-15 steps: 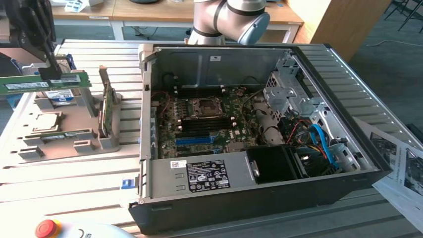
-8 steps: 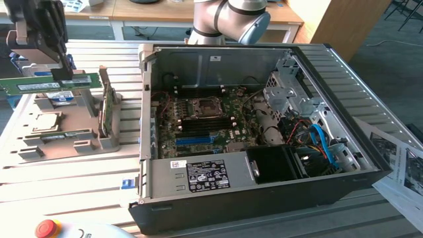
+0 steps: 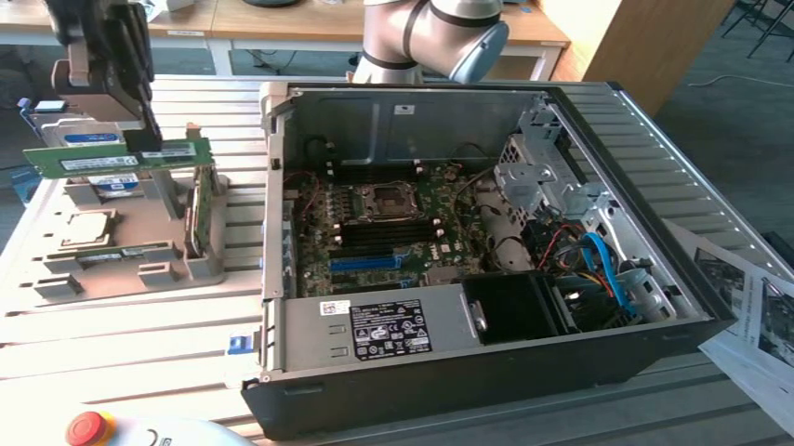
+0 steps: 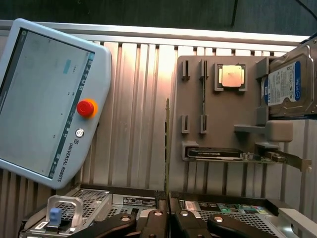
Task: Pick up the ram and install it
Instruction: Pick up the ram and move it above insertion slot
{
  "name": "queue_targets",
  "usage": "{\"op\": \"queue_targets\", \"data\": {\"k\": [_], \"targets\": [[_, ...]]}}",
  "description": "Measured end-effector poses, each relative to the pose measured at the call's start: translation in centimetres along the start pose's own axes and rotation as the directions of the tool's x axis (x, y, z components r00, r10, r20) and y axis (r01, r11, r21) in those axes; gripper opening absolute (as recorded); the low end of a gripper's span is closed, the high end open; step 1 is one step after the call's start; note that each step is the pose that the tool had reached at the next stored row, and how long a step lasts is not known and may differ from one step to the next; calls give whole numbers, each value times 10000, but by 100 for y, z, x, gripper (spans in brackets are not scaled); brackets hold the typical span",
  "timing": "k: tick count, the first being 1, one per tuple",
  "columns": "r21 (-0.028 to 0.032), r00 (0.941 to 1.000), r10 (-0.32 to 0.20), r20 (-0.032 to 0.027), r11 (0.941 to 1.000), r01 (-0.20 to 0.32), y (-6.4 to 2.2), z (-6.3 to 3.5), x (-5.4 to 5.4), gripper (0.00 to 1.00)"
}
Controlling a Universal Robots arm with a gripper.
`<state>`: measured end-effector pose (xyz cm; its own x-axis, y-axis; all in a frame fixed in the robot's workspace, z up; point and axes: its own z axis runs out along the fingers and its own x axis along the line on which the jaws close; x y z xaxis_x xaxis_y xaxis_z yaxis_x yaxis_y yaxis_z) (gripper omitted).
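1. Broadly, a slatted metal worktop (image 3: 125, 325) carried everything in the scene.
2. An open computer case (image 3: 496, 372) lay on the worktop with its motherboard (image 3: 372, 223) facing up. The blue slots (image 3: 366, 263) showed near the board's front edge.
3. A teach pendant (image 4: 44, 99) with a red stop button (image 4: 85, 108) rested on the worktop beside the case.
4. A grey parts holder (image 3: 149, 251) sat at the exterior view's left of the case. It carried 1 hard drive (image 4: 290, 84), 1 processor chip (image 4: 232, 77) and a broader green card (image 3: 196, 218) standing on edge.
5. The robot arm (image 3: 434, 28) reached in from behind the case, and its dark claw (image 3: 140, 147) hung above the holder, well apart from the motherboard. The claw's 2 fingers (image 4: 173, 218) were drawn almost together and pinched the ram.
6. The ram (image 3: 118, 160) was gripped in the claw, level and lengthwise, lifted off the holder and outside the case. From the wrist view it showed edge-on as a thin strip (image 4: 167, 148) over the slats, just beside the holder's rim.
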<state>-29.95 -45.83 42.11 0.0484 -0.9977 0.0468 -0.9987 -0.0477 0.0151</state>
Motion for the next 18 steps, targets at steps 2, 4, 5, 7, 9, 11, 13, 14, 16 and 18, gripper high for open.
{"op": "queue_targets", "data": {"k": [2, 4, 5, 7, 9, 11, 13, 14, 16, 18], "targets": [[0, 10000, 1, 0, 10000, -1, -50, 0, 7, 12], [0, 10000, 2, -1, 10000, -2, -102, -1, 14, 12], [-1, 10000, 1, 0, 10000, -1, -127, -1, 18, 12], [-1, 10000, 0, 0, 10000, 0, -178, -2, 24, 12], [0, 10000, 0, 0, 10000, 0, -227, -2, 30, 12], [0, 10000, 2, 1, 10000, -2, -279, -2, 37, 12], [0, 10000, 2, 0, 10000, -2, -330, -3, 43, 12], [0, 10000, 1, 0, 10000, -1, -355, -3, 46, 12], [-1, 10000, 1, 0, 10000, -1, -408, -4, 52, 12], [-1, 10000, 0, 0, 10000, 0, -465, -4, 58, 12]]}}
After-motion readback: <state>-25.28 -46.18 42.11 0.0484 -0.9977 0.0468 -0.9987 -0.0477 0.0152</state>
